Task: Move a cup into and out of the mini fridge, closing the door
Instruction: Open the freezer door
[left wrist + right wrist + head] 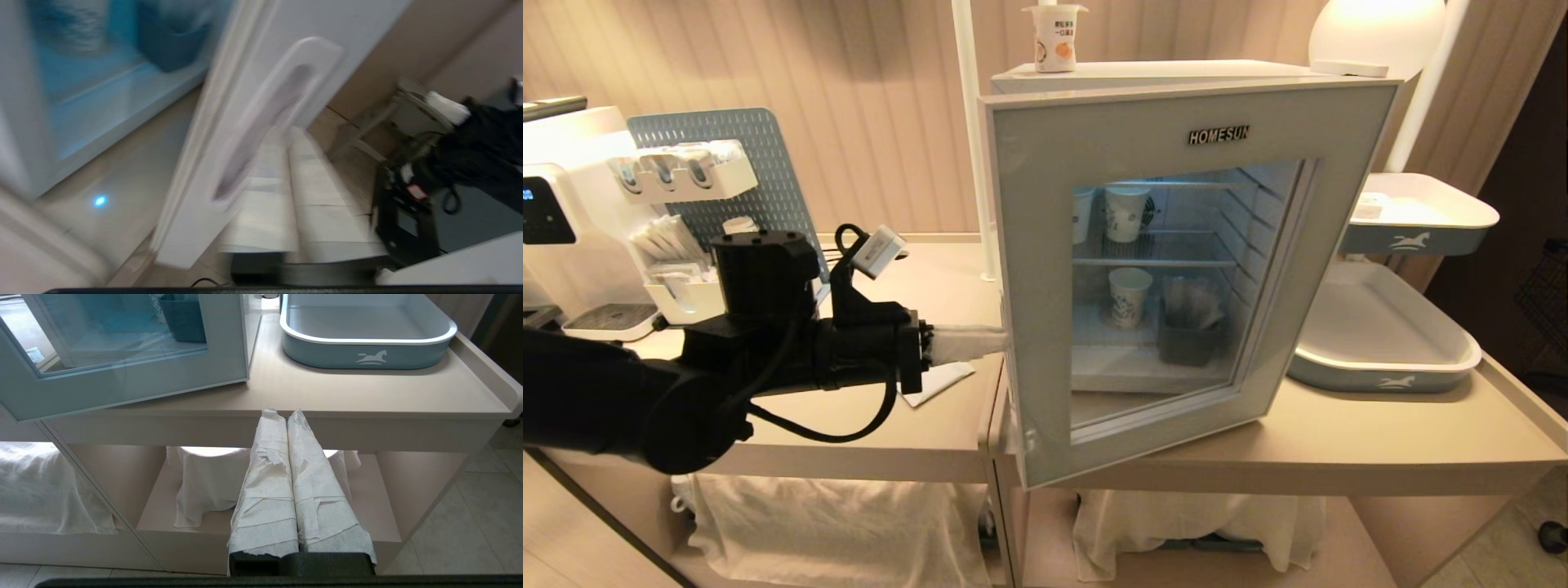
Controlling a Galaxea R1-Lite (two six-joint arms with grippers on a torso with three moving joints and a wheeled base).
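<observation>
Left gripper tips vanish behind the door edge.

L wrist view smeared w/ blur: door edge & recessed handle soft, fridge contents just blue shapes. Head view: left tool tips hidden behind door edge; cup lid cropped, print too small to read

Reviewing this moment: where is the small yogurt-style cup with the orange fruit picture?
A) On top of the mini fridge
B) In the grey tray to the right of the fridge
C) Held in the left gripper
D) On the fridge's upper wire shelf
A: the cup stands upright on the flat top of the mini fridge, above the door, which is ajar.
</observation>
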